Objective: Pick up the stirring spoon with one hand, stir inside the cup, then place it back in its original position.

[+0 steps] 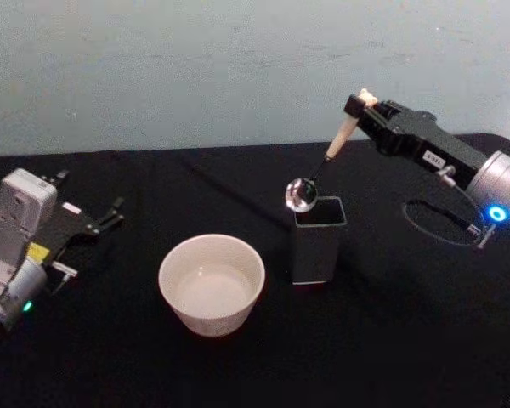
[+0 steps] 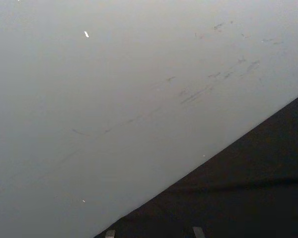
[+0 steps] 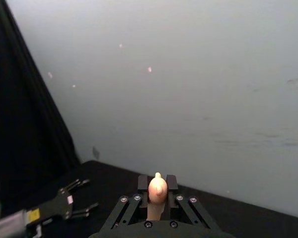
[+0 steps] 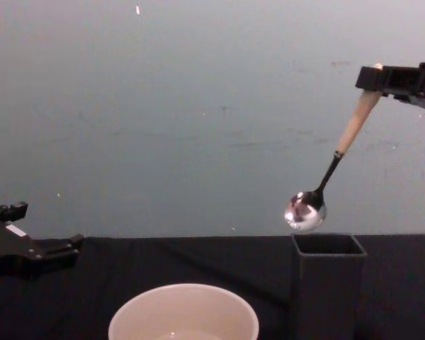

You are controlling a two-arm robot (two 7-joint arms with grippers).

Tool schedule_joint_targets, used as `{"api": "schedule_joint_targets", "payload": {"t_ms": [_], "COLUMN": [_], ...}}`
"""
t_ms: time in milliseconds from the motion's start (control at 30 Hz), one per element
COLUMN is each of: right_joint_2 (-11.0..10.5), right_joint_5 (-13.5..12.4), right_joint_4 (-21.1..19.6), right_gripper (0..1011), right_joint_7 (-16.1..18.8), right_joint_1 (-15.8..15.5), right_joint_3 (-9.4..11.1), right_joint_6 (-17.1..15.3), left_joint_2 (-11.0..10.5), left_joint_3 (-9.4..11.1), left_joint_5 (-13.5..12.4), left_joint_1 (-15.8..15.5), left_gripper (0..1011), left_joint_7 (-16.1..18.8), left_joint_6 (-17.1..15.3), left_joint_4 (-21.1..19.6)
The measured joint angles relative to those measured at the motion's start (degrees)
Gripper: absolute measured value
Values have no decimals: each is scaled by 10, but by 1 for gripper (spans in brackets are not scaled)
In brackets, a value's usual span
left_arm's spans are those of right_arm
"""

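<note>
Spoon (image 1: 321,167) is in the air and tilted, with the bear-head end high toward the robot's right and the shiny bowl low. In the chest view the spoon (image 4: 338,152) has its bowl just above the left corner of the holder's (image 4: 327,290) open mouth. There is a thin gap and no contact.

Right gripper (image 1: 361,106) is clamped on the top of the beige handle, just under the bear head. In the right wrist view both fingers (image 3: 172,182) are closed tight against the handle, and the head pokes out between them (image 3: 157,184). In the chest view it (image 4: 374,79) comes in from the upper right edge.

Holder (image 1: 316,251) is a dark square box standing upright on the black table (image 1: 391,340), right of centre.

Cup (image 1: 208,321) is cream-white and upright, just left of the holder and a little nearer the robot, apart from it. Its wide mouth shows in the chest view (image 4: 184,312), low and centre. The spoon is not over it.

Left gripper (image 1: 87,195) lies low at the table's left side, well apart from the cup, with its fingers spread and nothing between them. It also shows in the right wrist view (image 3: 82,196).

A pale wall (image 1: 195,68) is behind.
</note>
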State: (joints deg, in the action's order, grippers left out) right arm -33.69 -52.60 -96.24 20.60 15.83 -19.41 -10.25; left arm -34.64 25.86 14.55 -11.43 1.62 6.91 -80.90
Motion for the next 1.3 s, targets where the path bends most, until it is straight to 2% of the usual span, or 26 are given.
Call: {"api": "schedule_joint_targets", "payload": {"t_ms": [233, 333, 467, 1000, 1300], "right_joint_2": [-10, 7, 19, 46, 59], "right_joint_5": [2, 20, 32, 67, 109], "right_joint_4": [-4, 8, 15, 34, 49], "right_gripper": [216, 216, 216, 216, 216], "right_joint_7": [16, 16, 20, 32, 40], "right_joint_1": [3, 14, 19, 21, 15], "right_joint_3": [-23, -52, -70, -99, -111], "right_joint_6": [-1, 4, 9, 26, 55], "left_joint_2": [0, 0, 0, 0, 0], "left_joint_3": [0, 0, 0, 0, 0], "left_joint_5": [0, 0, 0, 0, 0], "left_joint_1": [0, 0, 0, 0, 0], "left_gripper": [1001, 1001, 1001, 1001, 1001], "left_joint_7": [0, 0, 0, 0, 0], "left_joint_6": [0, 0, 0, 0, 0], "left_joint_4": [0, 0, 0, 0, 0]}}
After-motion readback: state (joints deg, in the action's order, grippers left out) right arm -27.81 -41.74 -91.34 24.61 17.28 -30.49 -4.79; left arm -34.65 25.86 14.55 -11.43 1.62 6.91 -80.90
